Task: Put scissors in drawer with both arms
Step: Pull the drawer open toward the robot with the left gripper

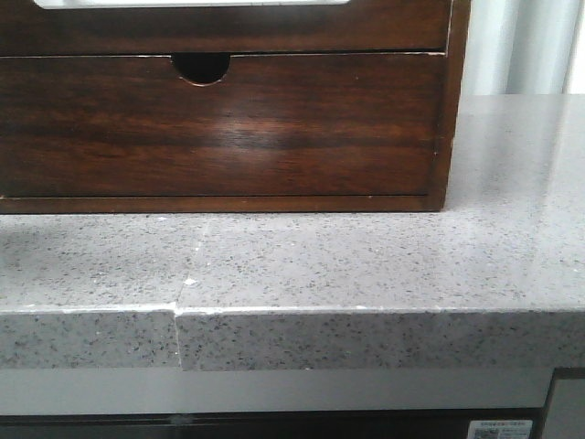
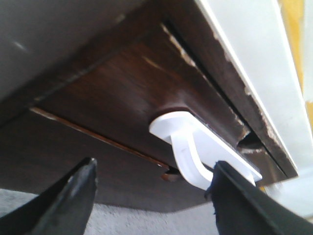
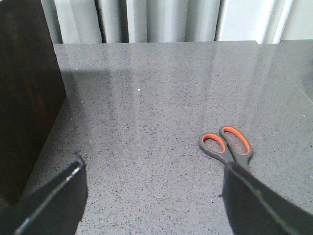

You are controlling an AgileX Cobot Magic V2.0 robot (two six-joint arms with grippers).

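The scissors, grey with orange-lined handle loops, lie flat on the grey speckled counter. Their blades are hidden behind one finger of my right gripper, which hangs open above the counter with nothing between its fingers. The drawer is the glossy dark brown front carrying a white hook handle. It appears shut, and only a strip of it shows at the top of the front view. My left gripper is open close to that front, one fingertip beside the handle's hook. Neither gripper shows in the front view.
Below the drawer sits a taller drawer front with a small half-round finger notch. The brown cabinet's side stands beside the right gripper. The counter's front edge has a chipped seam. Pale curtains hang behind.
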